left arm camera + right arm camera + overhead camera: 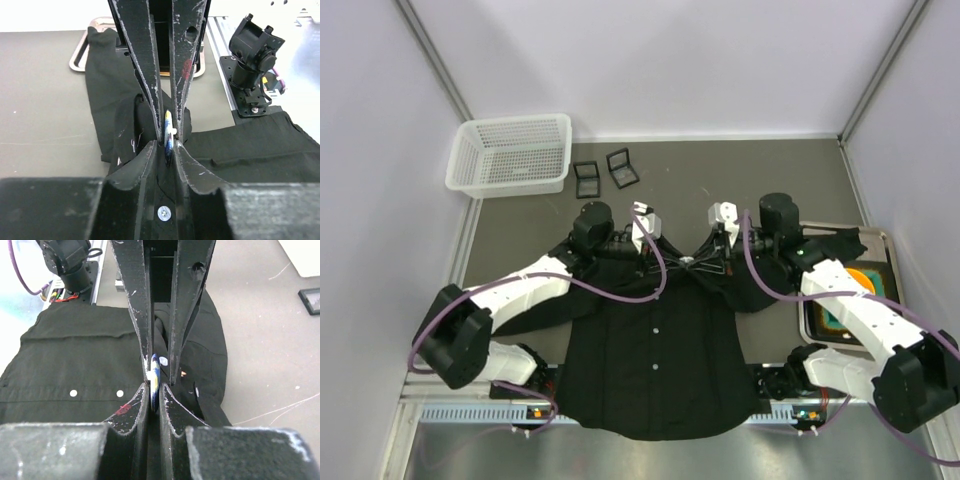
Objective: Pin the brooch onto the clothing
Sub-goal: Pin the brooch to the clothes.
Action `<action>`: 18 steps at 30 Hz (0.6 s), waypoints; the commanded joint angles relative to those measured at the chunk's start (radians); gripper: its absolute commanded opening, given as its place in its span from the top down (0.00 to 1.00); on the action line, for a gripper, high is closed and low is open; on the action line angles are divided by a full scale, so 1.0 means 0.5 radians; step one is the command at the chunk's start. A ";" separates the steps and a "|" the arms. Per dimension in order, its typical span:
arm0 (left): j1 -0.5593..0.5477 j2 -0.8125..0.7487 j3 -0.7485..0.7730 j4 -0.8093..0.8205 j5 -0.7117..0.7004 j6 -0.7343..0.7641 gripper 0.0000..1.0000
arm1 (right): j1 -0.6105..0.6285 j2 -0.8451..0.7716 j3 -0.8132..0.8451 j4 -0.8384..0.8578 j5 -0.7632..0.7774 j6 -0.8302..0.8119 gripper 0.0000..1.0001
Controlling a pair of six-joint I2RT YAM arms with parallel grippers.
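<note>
The grey table (pixel 770 180) carries the black shirt (pixel 655 370), spread flat at the centre of the top view. Its hem lies at 6 o'clock by the arm bases and its collar points to 12 o'clock. One sleeve runs out to 3 o'clock and lies across a metal tray (pixel 882 238), which holds something orange and green, partly hidden by the right arm. A white mesh basket (pixel 515 120) stands at 10 o'clock, well apart from the shirt. Two small dark flat cases (pixel 588 178) sit side by side just beside it, at about 11 o'clock.

Both arms reach in to the collar area and meet tip to tip above it. The left gripper (pixel 168 147) has its fingers nearly together, closing on the brooch (pixel 169 131), which shows edge-on as a thin blue, yellow and white disc. The right gripper (pixel 154 390) comes in from the opposite side and nips the same brooch between its own narrow-set fingers. The brooch is held upright over the dark folds near the collar. Small white buttons (pixel 73 393) dot the shirt front.
</note>
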 commanded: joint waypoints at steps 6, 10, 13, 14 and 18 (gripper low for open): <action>-0.011 0.213 -0.234 0.679 0.072 -0.641 0.97 | 0.016 0.145 -0.081 0.154 -0.053 0.279 1.00; -0.007 0.287 -0.332 0.891 0.060 -0.988 1.00 | 0.016 0.264 -0.087 0.200 -0.084 0.505 1.00; -0.007 0.376 -0.409 1.149 0.032 -1.282 1.00 | 0.013 0.289 -0.133 0.292 -0.044 0.699 0.98; -0.007 0.403 -0.427 1.192 0.011 -1.362 1.00 | 0.016 0.289 -0.157 0.353 -0.041 0.739 0.93; -0.008 0.416 -0.409 1.066 0.004 -1.298 1.00 | 0.013 0.298 -0.191 0.335 -0.026 0.856 0.78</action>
